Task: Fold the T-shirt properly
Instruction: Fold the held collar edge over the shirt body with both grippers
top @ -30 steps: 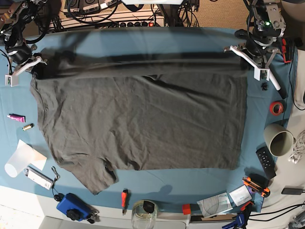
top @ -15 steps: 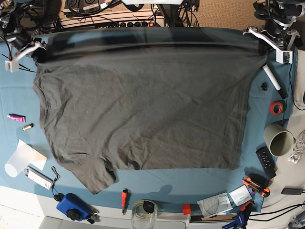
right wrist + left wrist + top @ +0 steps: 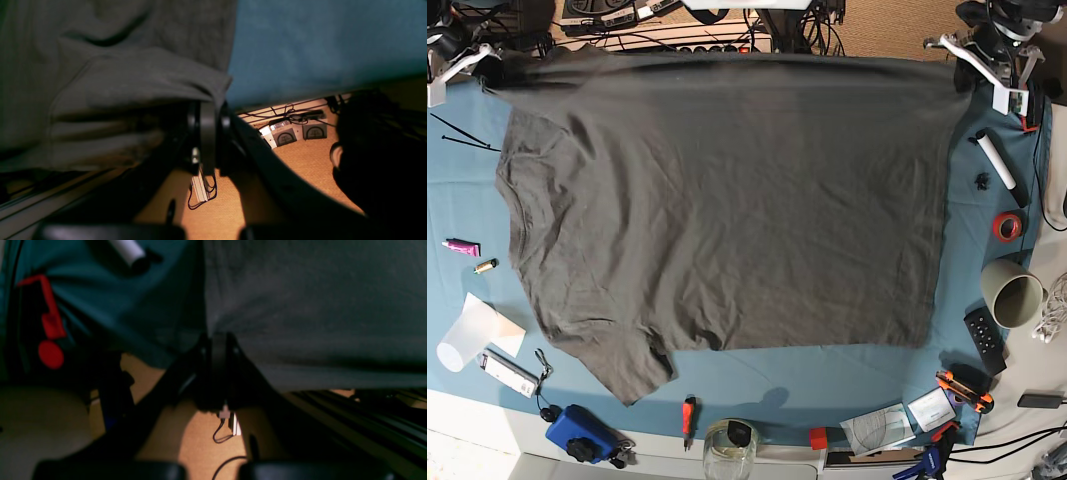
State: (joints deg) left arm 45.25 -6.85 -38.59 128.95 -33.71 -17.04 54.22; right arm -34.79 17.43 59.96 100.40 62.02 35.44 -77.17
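Note:
The dark olive-grey T-shirt (image 3: pixel 727 200) lies spread over the blue-teal table cloth (image 3: pixel 972 300), neck to the left, with one sleeve at the near left. Its far edge is held up along the table's back edge. My left gripper (image 3: pixel 972 70) is at the far right corner. In the left wrist view this gripper (image 3: pixel 215 340) is shut on the T-shirt's (image 3: pixel 317 306) edge. My right gripper (image 3: pixel 482 65) is at the far left corner. In the right wrist view it (image 3: pixel 206 111) is shut on a bunched fold of the T-shirt (image 3: pixel 116 83).
On the right strip lie a white marker (image 3: pixel 996 160), a red tape roll (image 3: pixel 1006 227), a cup (image 3: pixel 1013 294) and a remote (image 3: pixel 984 340). Along the front are a blue device (image 3: pixel 577 432), an orange screwdriver (image 3: pixel 688 412) and a glass jar (image 3: pixel 730 450). A pink tube (image 3: pixel 460 246) lies at the left.
Both grippers have pulled the T-shirt's far edge away toward the table's back edge. The folded-over band has opened out, so the shirt now covers the far part of the cloth.

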